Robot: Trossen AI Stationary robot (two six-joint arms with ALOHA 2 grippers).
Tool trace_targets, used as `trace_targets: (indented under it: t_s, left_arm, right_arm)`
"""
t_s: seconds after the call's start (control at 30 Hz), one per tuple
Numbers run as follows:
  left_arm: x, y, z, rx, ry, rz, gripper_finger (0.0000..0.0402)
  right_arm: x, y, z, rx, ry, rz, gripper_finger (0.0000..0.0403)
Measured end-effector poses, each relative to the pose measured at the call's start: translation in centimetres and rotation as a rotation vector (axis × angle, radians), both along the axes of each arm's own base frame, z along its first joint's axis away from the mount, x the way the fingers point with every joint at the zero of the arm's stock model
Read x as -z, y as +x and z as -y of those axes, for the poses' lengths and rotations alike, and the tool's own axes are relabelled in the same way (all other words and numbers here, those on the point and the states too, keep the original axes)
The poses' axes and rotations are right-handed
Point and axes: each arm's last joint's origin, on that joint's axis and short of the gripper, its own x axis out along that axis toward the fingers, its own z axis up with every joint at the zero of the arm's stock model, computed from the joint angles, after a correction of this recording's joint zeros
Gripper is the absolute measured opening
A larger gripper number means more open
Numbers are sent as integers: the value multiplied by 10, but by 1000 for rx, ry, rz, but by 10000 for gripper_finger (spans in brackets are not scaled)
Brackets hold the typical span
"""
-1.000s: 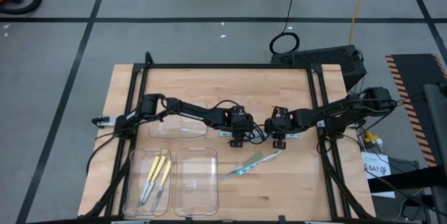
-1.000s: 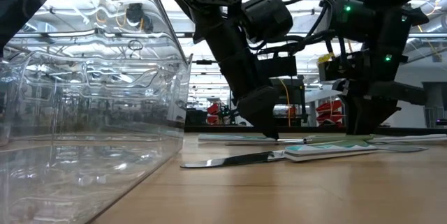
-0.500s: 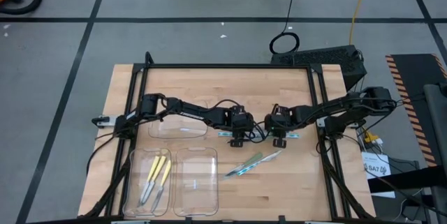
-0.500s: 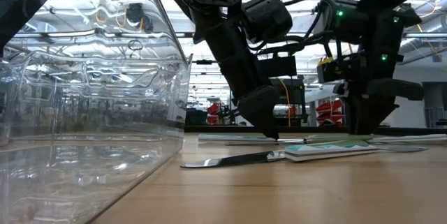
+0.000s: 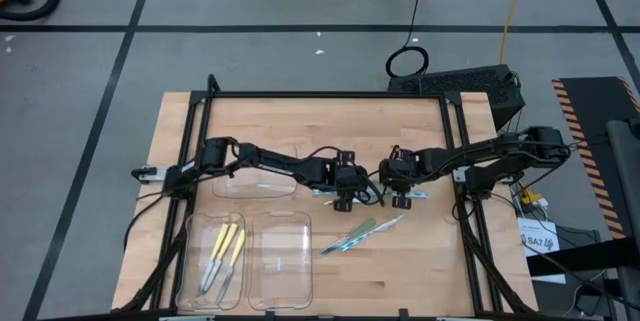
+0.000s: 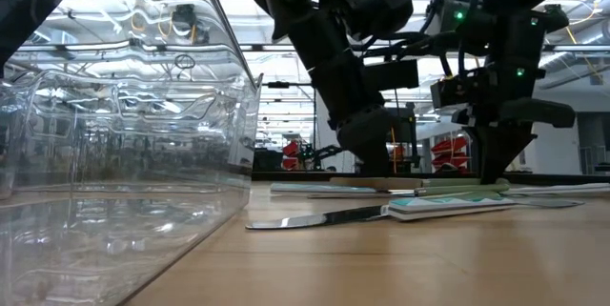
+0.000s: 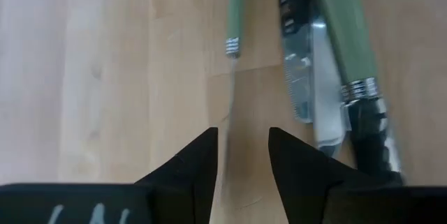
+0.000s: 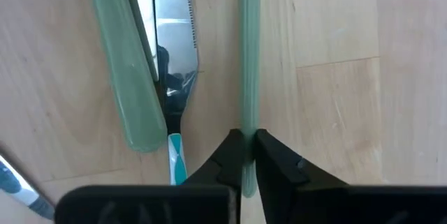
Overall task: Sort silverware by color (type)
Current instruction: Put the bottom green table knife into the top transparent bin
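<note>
Right gripper (image 8: 244, 155) pinching slim pale green plastic handle with metal collar (image 8: 248, 56), jaws closing on it, centre-right of high view. Left gripper (image 7: 242, 155) hovering just beside, jaws parted over same utensil's thin metal end, holding nothing. Other green utensils, serrated shiny metal knife blade (image 8: 171, 42) lying close alongside. Yellow-handled pieces (image 5: 222, 251) resting in clear plastic tray (image 5: 190, 261), lower left. Utensils likely light, stiff, smooth; handle probably slipping if gripped near end, mid-handle safer.
</note>
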Motion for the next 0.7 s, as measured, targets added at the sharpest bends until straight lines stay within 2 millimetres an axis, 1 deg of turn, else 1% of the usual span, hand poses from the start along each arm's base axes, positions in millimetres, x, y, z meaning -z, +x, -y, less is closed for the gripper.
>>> trace_targets:
  t_s: [0.2, 0.33, 0.43, 0.57, 0.6, 0.7]
  left_arm:
    - [0, 0, -12, -18, -9, -2, 136]
    - [5, 0, -18, 12, -44, -24, 130]
    - [14, 2, -18, 45, -29, -38, 100]
    - [15, 1, -18, 63, -20, -55, 28]
    - [15, 2, -18, 60, -21, -51, 16]
    - [15, 2, -20, 43, -31, -47, 10]
  right_arm:
    - [0, 0, 1, 0, 3, 2, 17]
    - [0, 0, 1, 0, 3, 2, 17]
    - [0, 0, 0, -2, 3, 0, 17]
    - [-1, 1, 1, -1, -1, 9, 19]
    - [-3, 1, 1, 0, -2, 15, 22]
    - [-11, 4, 0, 8, -31, 43, 44]
